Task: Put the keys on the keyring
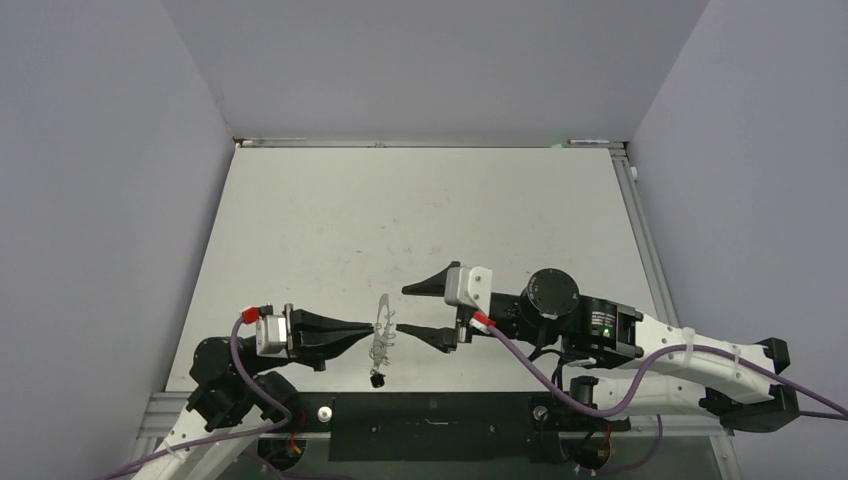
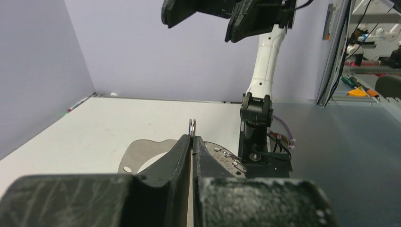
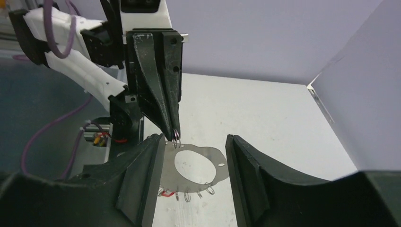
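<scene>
keyring (image 3: 216,175), flat grey plate, wire ring (image 3: 176,138) pinched in left gripper (image 3: 174,133), right gripper (image 3: 195,138) spread wide

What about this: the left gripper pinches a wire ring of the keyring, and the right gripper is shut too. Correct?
No: the right gripper is open, as the right wrist view shows. The left gripper does pinch a wire ring of the keyring.
</scene>
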Robot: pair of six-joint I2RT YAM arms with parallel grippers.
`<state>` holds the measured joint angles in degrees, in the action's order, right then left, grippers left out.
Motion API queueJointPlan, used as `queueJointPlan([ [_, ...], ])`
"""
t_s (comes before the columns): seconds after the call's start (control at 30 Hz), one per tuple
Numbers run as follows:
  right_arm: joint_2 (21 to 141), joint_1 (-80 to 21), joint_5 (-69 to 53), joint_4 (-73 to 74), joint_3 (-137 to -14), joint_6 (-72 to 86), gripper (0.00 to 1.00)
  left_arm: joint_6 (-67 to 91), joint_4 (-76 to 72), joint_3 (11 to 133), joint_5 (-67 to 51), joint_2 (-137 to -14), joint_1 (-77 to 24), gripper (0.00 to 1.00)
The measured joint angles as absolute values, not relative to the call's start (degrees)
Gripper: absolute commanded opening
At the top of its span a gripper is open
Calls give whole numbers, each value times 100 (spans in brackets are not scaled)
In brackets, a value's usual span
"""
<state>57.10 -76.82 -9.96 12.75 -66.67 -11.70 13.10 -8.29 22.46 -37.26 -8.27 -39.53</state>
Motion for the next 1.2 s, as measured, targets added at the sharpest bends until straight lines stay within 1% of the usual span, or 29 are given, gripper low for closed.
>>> queueJointPlan([
  [0.17, 5330, -7627, -1358, 209, -5929, -718, 46, 1804, -1481, 1999, -3559, -591, -3953, 0],
  [0.33, 5489, -7561, -1682, -537, -5433, -316, 41, 2171, -1966, 1852, -3424, -471, -3953, 0],
  [0.73, 6071, -7231, -2257, -1474, -5398, 228, 31, 2383, -2320, 1824, -3319, -353, -3948, 0],
  [1.13, 6329, -7013, -2718, -1756, -5398, 480, 30, 2390, -2320, 1824, -3282, -294, -3920, 0],
  [1.2, 6333, -7004, -2766, -1756, -5398, 506, 28, 2399, -2320, 1824, -3282, -294, -3900, 0],
])
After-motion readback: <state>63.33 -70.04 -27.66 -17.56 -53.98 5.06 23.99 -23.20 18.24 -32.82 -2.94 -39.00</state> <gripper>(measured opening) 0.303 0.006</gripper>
